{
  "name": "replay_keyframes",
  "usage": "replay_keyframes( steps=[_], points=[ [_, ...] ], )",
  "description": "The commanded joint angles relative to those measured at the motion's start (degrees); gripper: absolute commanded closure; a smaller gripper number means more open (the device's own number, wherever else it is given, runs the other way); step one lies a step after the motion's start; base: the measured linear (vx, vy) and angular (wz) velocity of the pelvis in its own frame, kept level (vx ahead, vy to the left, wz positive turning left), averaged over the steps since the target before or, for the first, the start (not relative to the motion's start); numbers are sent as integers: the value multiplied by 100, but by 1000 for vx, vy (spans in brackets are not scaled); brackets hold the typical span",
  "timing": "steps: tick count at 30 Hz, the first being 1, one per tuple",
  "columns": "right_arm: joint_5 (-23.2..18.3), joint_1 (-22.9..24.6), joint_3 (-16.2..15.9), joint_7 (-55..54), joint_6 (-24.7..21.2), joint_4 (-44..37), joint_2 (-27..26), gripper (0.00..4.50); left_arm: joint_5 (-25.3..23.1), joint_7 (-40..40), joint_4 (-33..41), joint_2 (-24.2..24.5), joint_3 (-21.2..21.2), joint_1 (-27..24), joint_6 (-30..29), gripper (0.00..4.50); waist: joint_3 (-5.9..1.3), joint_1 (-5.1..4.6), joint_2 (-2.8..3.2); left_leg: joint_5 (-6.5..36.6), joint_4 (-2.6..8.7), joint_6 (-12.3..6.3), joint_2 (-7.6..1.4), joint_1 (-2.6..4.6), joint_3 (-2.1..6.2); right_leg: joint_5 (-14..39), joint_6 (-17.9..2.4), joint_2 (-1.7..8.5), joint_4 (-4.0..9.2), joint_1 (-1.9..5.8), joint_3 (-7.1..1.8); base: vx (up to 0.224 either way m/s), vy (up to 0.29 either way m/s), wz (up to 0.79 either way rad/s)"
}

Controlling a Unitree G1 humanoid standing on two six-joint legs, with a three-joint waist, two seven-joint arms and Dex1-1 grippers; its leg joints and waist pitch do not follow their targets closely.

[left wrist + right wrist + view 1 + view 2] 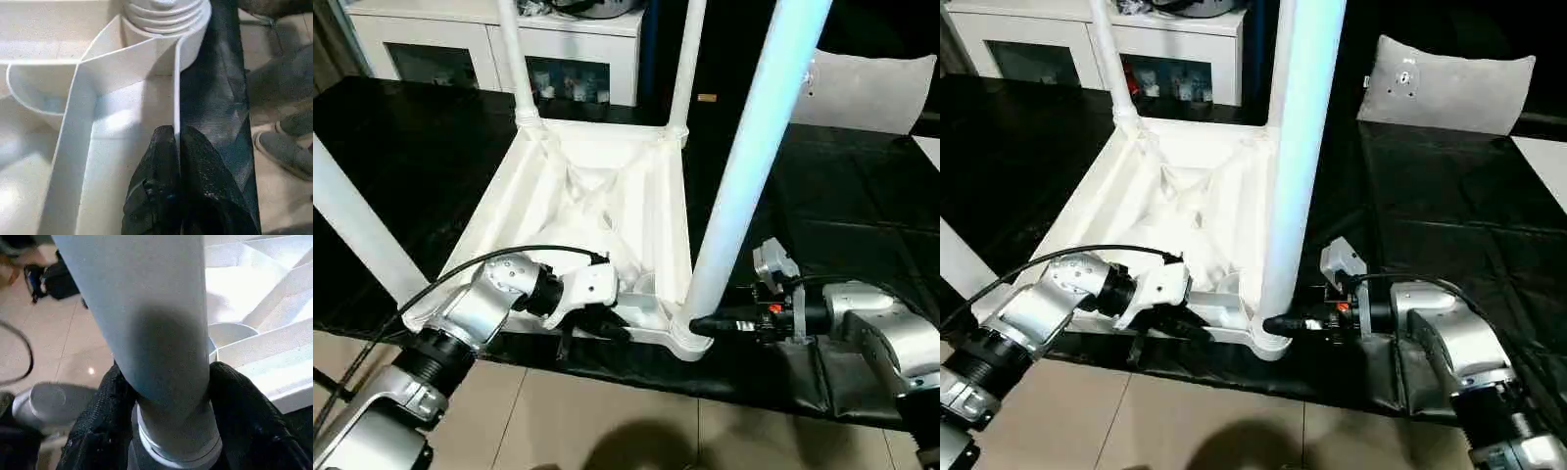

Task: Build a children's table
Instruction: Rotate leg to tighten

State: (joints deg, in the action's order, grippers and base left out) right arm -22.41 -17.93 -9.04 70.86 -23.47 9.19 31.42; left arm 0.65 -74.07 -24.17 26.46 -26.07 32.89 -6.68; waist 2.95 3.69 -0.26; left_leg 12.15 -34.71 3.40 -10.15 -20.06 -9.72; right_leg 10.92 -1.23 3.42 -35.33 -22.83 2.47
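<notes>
The white tabletop (597, 196) lies upside down on the black-covered bench, ribbed underside up. Four white legs stand in its corner sockets: far left (514, 59), far right (685, 59), near left (357, 230) and near right (754, 166). My left gripper (597, 328) is shut on the tabletop's near rim; the left wrist view shows its two fingers (156, 161) pinching that thin wall (177, 73). My right gripper (705, 323) is shut on the base of the near right leg (156, 323), just above its socket, one finger (102, 416) on each side.
A white cabinet with glass doors (568, 49) stands behind the bench. A pale cushion (871, 88) lies at the back right. The tabletop's near rim sits at the bench's front edge, with tiled floor (607, 421) below. A person's shoes (288, 152) are on the floor.
</notes>
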Motion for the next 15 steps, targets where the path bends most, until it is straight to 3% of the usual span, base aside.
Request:
replay_keyframes(
  steps=[1,2,3,5,8,10,12,14,15],
  points=[
    [-153,25,-97,-230,-113,-163,-242,252,-11,559,-156,-158,172,2,-315,450,-347,34,-67,574,384,-311,-258,-22,52,1120,-1293,451,416,325,-244,0,0,0],
    [183,-42,-128,-887,9,-17,-538,252,37,895,-163,-337,308,26,-573,450,-338,20,-69,708,393,-232,-242,-26,54,1450,-1189,453,454,320,-238,0,0,0],
    [183,-42,-128,-887,9,-17,-538,252,37,895,-163,-337,308,26,-573,450,-324,12,-65,742,405,-183,-248,-20,59,1603,-1141,458,471,302,-237,0,0,0],
    [561,-182,-138,-1696,65,244,-893,252,57,1243,-182,-546,420,69,-808,450,-310,-39,-80,909,418,-94,-217,-32,74,2169,-938,446,522,297,-213,0,0,0],
    [881,-439,-30,-2870,-53,566,-1549,255,-16,1927,-281,-1000,578,207,-1229,450,-288,-179,-79,1146,435,42,-180,-44,108,3068,-557,443,623,254,-173,-51,4,-9],
    [1024,-558,27,-3419,-111,701,-1844,257,-89,2295,-411,-1237,648,303,-1363,450,-306,-188,-83,1210,414,19,-160,-11,108,3205,-470,436,670,224,-164,0,0,0],
    [1178,-688,116,-4080,-158,885,-2135,257,-155,2735,-588,-1488,734,420,-1429,450,-297,-193,-64,1210,412,-23,-156,10,87,3089,-497,411,682,180,-181,0,0,0],
    [1504,-896,207,-5147,-96,1241,-2675,257,-252,3438,-865,-1990,842,632,-1408,450,-318,-161,-42,1179,431,-5,-170,23,94,2835,-561,413,665,181,-189,0,0,0],
    [1504,-896,207,-5147,-96,1241,-2675,257,-252,3438,-865,-1990,842,632,-1408,450,-325,-165,-48,1132,430,7,-168,8,88,2691,-586,403,646,184,-195,0,0,0]
  ],
)
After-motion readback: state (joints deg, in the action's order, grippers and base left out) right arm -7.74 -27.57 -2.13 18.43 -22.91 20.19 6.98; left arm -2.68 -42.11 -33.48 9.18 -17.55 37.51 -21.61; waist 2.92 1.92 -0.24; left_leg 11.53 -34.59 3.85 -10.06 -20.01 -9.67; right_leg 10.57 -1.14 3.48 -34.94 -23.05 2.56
